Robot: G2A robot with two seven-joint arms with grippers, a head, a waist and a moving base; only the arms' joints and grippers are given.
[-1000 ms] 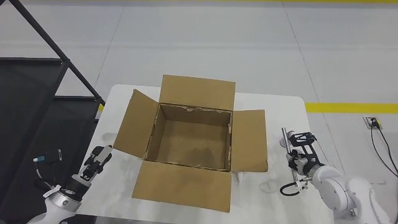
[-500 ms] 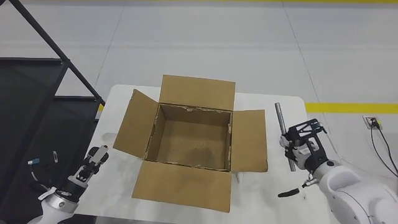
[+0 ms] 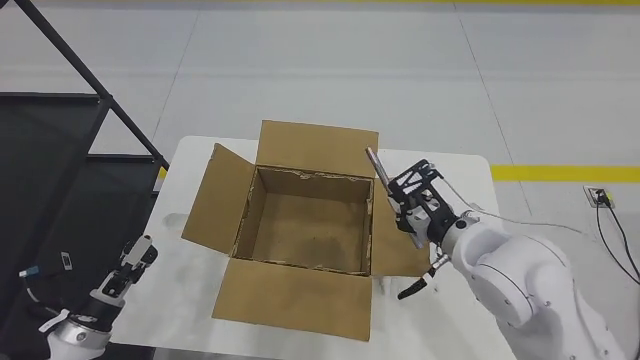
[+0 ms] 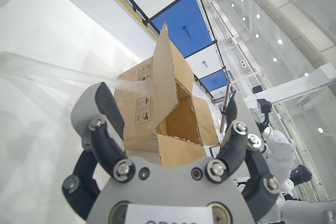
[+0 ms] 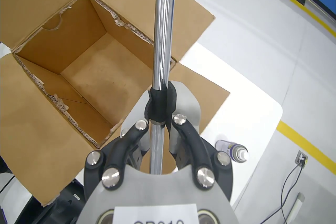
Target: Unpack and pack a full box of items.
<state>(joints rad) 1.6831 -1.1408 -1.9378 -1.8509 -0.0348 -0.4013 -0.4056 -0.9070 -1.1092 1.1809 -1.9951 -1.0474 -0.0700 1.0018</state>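
While parked low by the near left edge of the bench (image 3: 190, 280), spread and empty: left claw (image 4: 168, 101). Farther in, clenched on a steel rod (image 5: 164, 25): right claw (image 5: 160, 104), poised over the right flap of the box (image 3: 305, 182), just beside the rim. Box bare inside, flaps splayed. Probably packing, first item. Next: carry rod past the rim, tilt flatter, lower, release.

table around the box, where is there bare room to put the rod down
Bare: the box floor; the table's far right corner beyond the right flap; the strip between left flap and left gripper. Crowded: over the right flap, where the right gripper holds the rod, spray can nearby.
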